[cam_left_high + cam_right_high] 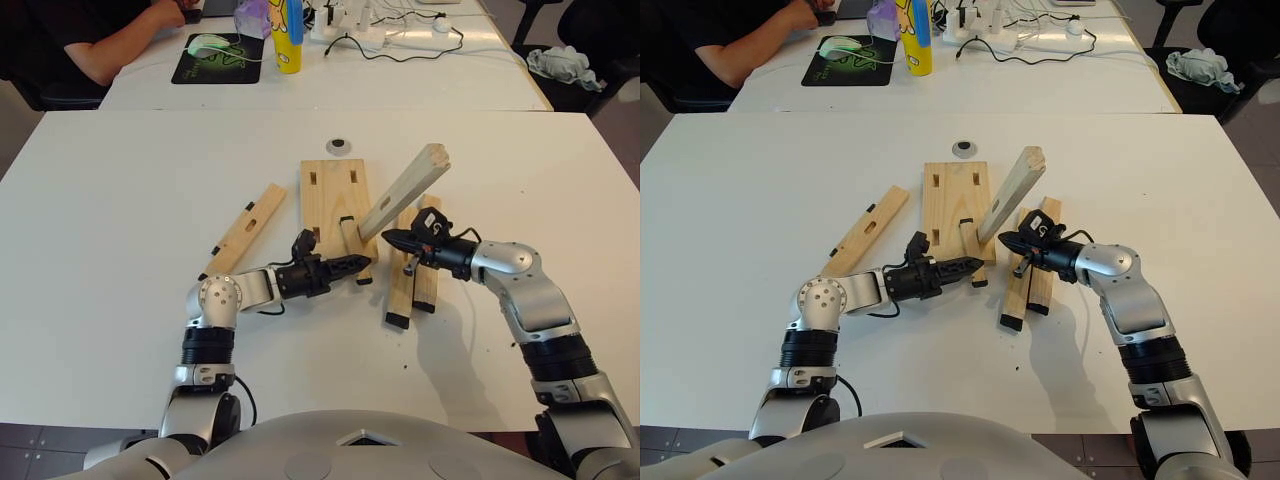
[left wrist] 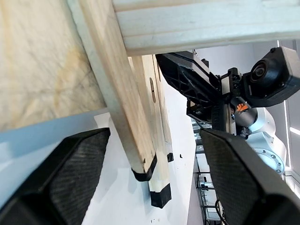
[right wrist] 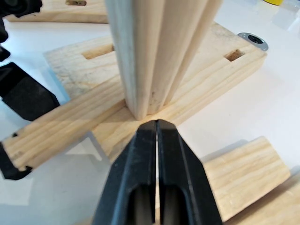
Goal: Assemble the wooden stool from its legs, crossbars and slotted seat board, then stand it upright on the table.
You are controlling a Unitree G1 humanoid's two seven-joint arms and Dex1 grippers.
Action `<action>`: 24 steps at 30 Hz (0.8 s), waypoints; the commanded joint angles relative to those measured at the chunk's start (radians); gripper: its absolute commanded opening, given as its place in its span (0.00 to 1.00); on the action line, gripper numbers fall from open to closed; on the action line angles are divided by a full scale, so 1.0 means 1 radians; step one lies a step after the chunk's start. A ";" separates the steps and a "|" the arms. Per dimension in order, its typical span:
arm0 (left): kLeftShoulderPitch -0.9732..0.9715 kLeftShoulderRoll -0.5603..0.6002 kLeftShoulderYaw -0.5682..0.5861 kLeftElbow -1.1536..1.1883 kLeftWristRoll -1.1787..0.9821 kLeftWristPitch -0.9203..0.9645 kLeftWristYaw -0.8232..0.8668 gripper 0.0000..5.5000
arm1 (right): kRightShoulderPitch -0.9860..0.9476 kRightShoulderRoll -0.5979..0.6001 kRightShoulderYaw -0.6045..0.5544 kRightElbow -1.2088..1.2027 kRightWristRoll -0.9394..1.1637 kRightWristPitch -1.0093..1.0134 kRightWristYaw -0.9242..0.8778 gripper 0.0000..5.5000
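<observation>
On the white table (image 1: 120, 200) | pale rectangular slotted wooden seat board (image 1: 335, 190) lies flat, centre | long pale wooden leg (image 1: 405, 190) leans tilted over its near right corner | left gripper (image 1: 358, 264): fingers wide, straddling short black-capped wooden bar (image 2: 126, 117) | right gripper (image 3: 157, 129): fingers pressed together, tips at tilted leg's base

white table (image 1: 120, 200) bearing pale, straw-coloured wooden parts. seat board (image 1: 330, 195): light wood with fine lengthwise grain, warmer yellowish patches and dark rectangular slots. tilted leg (image 1: 408, 188) and lying legs (image 1: 400, 295): the same pale wood, the lying ones with black end caps. slotted bar (image 1: 245, 228) toward the table's left edge: pale wood, black tips. left gripper (image 1: 358, 265) and right gripper (image 1: 390, 238): black, the left finely woven in texture, the right bearing a small orange mark. disc (image 1: 340, 146) near the far edge: grey rim, seemingly dark centre.
</observation>
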 commanded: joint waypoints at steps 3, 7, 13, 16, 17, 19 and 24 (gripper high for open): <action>-0.017 -0.015 -0.016 -0.006 0.031 -0.017 0.011 0.46 | -0.025 -0.001 0.005 0.009 -0.011 0.003 0.002 0.00; -0.016 -0.013 -0.032 -0.012 0.048 -0.021 0.008 0.36 | -0.026 0.001 0.004 0.009 -0.011 0.003 -0.003 0.00; -0.012 -0.017 -0.042 -0.005 0.073 -0.019 0.018 0.20 | -0.021 0.007 0.002 0.000 -0.010 0.007 -0.012 0.00; -0.012 -0.026 -0.036 0.003 0.082 -0.018 0.031 0.11 | -0.018 0.010 0.003 -0.002 -0.010 0.007 -0.016 0.00; -0.013 -0.030 -0.033 0.006 0.083 -0.019 0.034 0.09 | -0.015 0.011 0.003 -0.003 -0.010 0.007 -0.017 0.00; -0.014 -0.036 -0.027 0.012 0.086 -0.021 0.040 0.07 | -0.010 0.013 0.002 -0.003 -0.010 0.005 -0.020 0.00; -0.010 -0.034 -0.017 0.000 0.086 -0.016 0.043 0.07 | -0.001 0.015 0.002 -0.004 -0.010 0.007 -0.026 0.00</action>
